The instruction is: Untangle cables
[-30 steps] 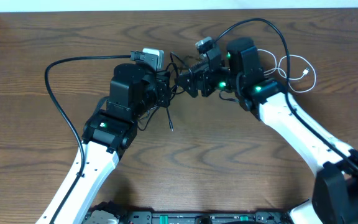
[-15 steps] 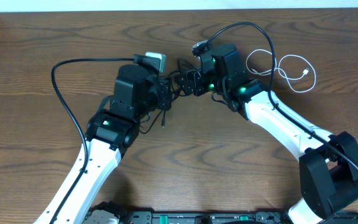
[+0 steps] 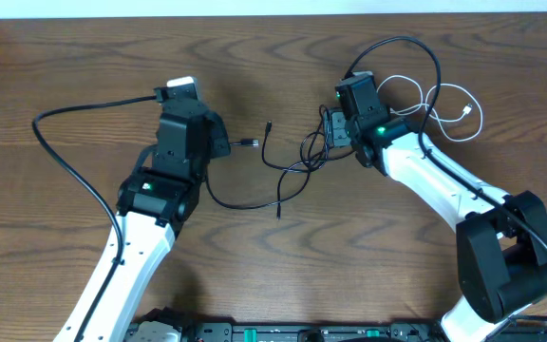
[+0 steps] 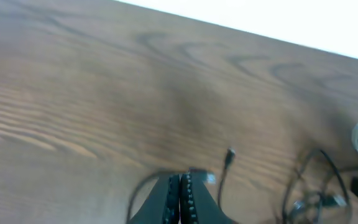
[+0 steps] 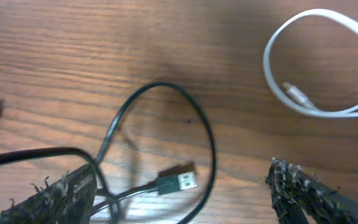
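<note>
At table centre, a bit toward 12 o'clock, the black cables [image 3: 297, 160] lie in a loose knot. The white cable [image 3: 456, 112] is coiled apart at 2 o'clock of it, close to the right arm.

The left gripper [image 4: 180, 186] sits at 9 o'clock of the knot, jaws pressed together, and hangs empty above one black strand near its small plug [image 3: 252, 142]. The right gripper [image 5: 182, 183] hangs over the knot's 3 o'clock edge, fingers wide apart and holding nothing. A USB plug [image 5: 178, 181] and a loop lie between them on the table [image 3: 65, 57].

Risks, my read:
- If you close the right gripper there you may catch two strands, and pulling then cinches the knot.
- The left pinch is on thin cord, so a hard tug toward 9 o'clock could slip it.
- A plug can snag inside a loop.
- A right-arm swing toward 2 o'clock could drag the white cable back in.
</note>
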Robot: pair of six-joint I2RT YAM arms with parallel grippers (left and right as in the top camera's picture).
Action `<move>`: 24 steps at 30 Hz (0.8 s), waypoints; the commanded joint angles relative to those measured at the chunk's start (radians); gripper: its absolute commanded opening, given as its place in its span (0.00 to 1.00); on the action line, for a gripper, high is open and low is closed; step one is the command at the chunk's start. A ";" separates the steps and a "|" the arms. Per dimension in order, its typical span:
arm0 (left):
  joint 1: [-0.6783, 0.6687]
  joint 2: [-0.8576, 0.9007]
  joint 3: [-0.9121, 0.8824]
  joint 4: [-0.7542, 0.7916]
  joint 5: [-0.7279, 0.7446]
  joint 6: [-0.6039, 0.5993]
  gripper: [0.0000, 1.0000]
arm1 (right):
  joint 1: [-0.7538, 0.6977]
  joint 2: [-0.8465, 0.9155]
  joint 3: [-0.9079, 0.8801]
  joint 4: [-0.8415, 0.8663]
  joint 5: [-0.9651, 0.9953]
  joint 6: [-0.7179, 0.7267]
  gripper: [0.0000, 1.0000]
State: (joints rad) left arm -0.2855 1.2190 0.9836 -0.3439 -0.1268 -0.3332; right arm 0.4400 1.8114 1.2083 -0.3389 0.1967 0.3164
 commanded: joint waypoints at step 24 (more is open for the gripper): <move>-0.066 0.199 0.012 -0.060 0.455 0.045 0.48 | -0.162 0.001 0.000 -0.574 -0.210 0.008 0.99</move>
State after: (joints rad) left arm -0.3267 1.4124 0.9836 -0.3916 0.3134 -0.3107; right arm 0.3008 1.8114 1.2053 -0.9085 -0.1040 0.3290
